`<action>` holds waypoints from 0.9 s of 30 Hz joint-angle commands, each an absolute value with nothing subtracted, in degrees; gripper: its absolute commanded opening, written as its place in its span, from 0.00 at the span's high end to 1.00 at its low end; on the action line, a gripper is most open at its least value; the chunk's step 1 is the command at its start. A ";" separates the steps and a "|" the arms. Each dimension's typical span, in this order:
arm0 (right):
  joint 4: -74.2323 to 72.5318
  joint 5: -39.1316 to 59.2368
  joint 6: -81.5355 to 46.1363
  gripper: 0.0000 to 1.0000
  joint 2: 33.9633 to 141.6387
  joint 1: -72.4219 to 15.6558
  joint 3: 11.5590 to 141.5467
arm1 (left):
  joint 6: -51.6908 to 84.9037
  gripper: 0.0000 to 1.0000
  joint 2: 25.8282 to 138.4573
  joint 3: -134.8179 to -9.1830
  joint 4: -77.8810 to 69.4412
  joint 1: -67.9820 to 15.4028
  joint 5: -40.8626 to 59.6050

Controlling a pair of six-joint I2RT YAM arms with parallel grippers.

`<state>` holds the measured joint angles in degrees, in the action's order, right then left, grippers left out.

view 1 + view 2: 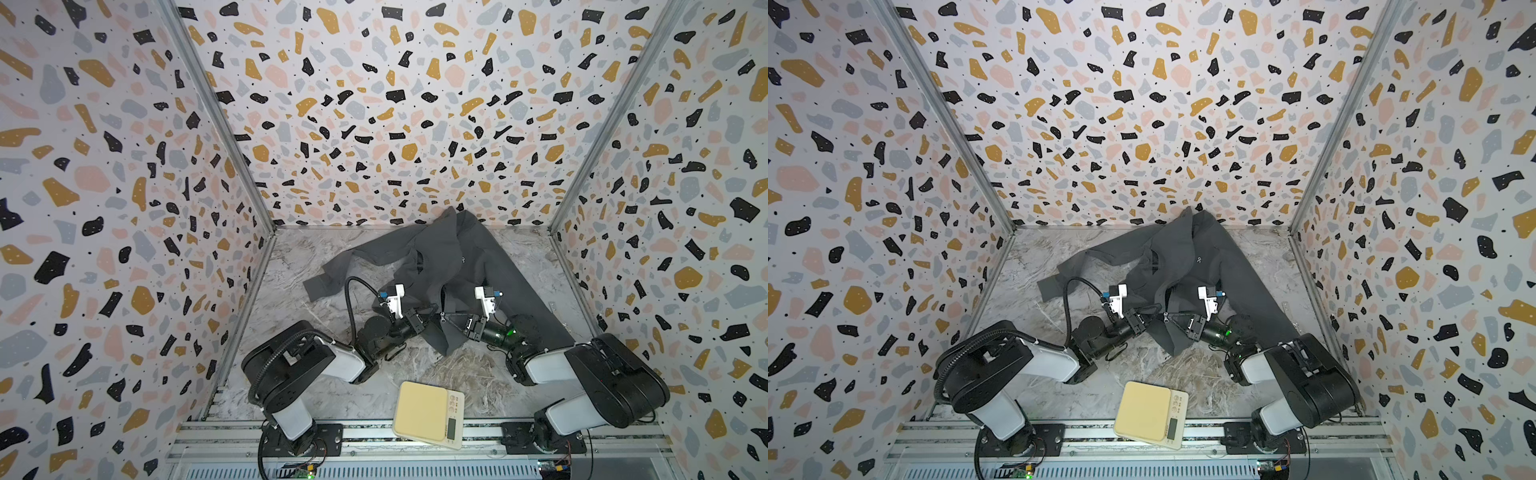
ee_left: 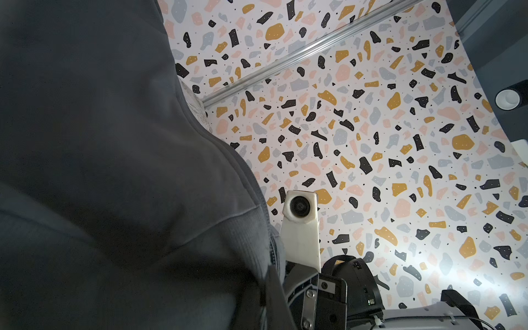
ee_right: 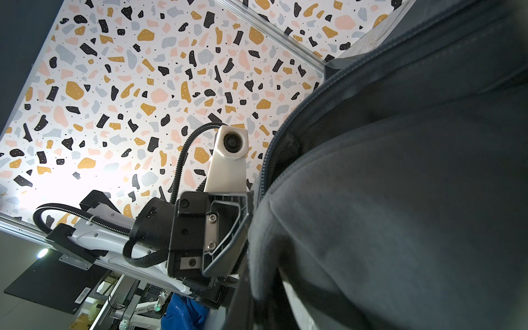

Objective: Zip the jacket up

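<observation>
Top views | left tool, right tool clamped on jacket

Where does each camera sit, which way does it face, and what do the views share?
Top view: high behind the robot, facing down and forward; jacket, left end effector, right end effector.
Top view: stereo twin, same jacket and end effectors.
Left wrist: faces up past the jacket to the wall; shows the right arm's camera.
Right wrist: likewise; shows the left arm's camera.
Shared: the jacket, in all.
</observation>
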<state>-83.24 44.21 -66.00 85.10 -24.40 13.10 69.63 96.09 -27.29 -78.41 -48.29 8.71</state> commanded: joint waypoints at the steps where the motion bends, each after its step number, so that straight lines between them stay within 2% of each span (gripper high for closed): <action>1: -85.25 44.56 -66.34 1.00 85.07 -24.75 14.01 | 68.47 1.00 95.02 -27.69 -82.26 -48.66 9.29; 27: -84.10 43.72 -66.80 1.00 85.28 -24.75 15.06 | 67.59 1.00 95.37 -27.33 -81.34 -48.73 9.42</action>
<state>-83.18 44.10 -66.63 85.27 -24.51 13.37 69.49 96.09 -27.27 -78.37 -48.29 8.69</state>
